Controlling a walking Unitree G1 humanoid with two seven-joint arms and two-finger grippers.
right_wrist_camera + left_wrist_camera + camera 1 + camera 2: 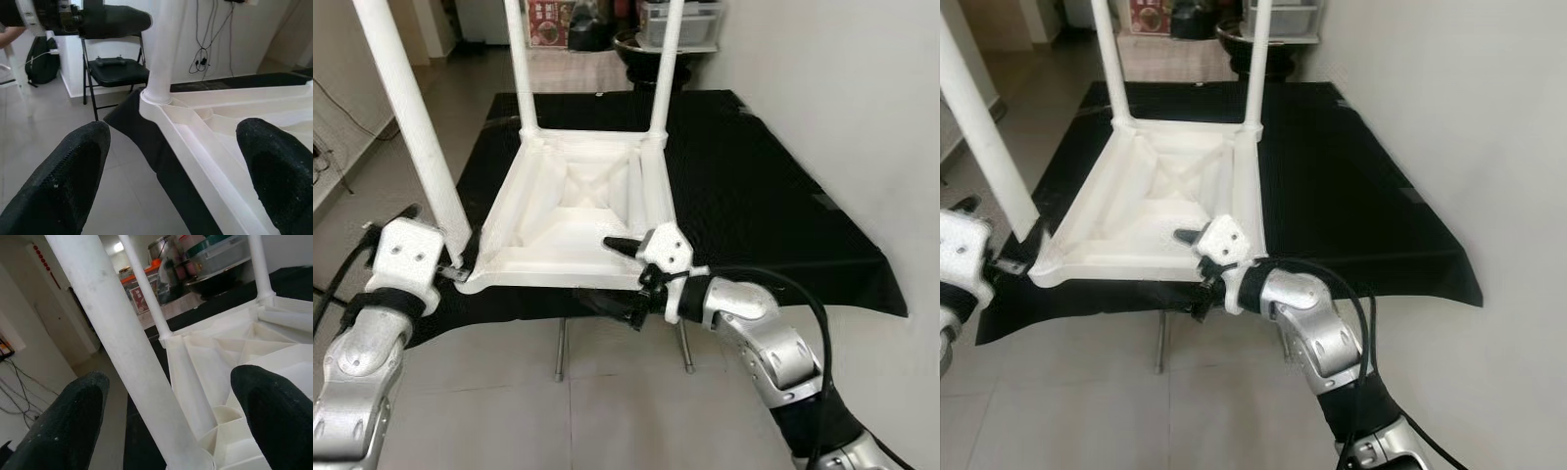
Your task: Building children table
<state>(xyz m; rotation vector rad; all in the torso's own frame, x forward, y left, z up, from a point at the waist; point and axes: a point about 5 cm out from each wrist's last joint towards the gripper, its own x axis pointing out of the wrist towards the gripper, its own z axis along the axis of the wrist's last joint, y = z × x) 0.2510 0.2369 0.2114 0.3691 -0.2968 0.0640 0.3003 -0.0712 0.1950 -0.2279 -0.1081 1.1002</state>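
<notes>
A white plastic children's table (578, 211) lies upside down on a black-covered worktable (754, 196). White legs stand up from its near-left corner (411, 117) and both far corners (521, 69) (668, 69). The near-right corner carries no leg. My left gripper (460, 264) is open at the foot of the near-left leg (122, 347), which runs between its fingers (68, 426) with gaps on both sides. At the near-right corner my right gripper (622, 279) is open, one finger above and one below the table's near rim (195, 161).
A white wall runs close along the right side. Shelves with pots and a bin (675, 20) stand behind the worktable. Metal legs (560, 348) show under its near edge. A black folding chair (117, 68) and cables (328, 157) are on my left over tiled floor.
</notes>
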